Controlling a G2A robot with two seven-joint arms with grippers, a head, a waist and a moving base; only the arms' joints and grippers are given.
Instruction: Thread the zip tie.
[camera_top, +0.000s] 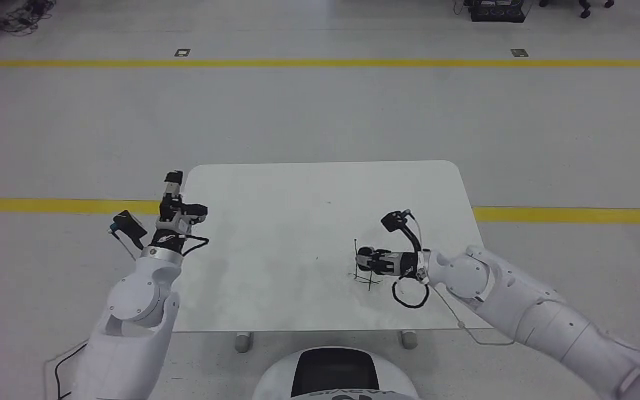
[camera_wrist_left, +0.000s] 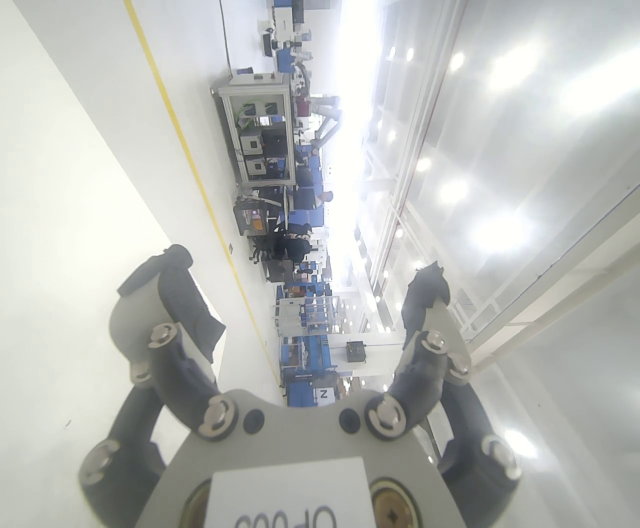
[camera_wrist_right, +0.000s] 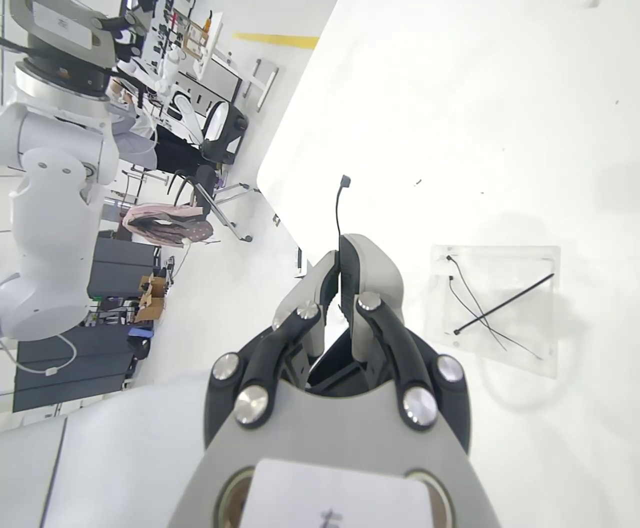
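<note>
Right gripper (camera_wrist_right: 338, 262) clamped on zip tie (camera_wrist_right: 338, 210), lower centre-right in top view. Left gripper (camera_wrist_left: 302, 264) spread apart, empty, at table (camera_top: 300, 200) left edge.

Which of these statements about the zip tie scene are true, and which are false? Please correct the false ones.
1. The right gripper is shut on a black zip tie. True.
2. The left gripper holds a second zip tie. False: it is open and holds nothing.
3. A clear tray on the white table holds loose zip ties. True.
4. The held tie already forms a closed loop. False: its head sticks out free beyond the fingertips, with nothing through it.
</note>
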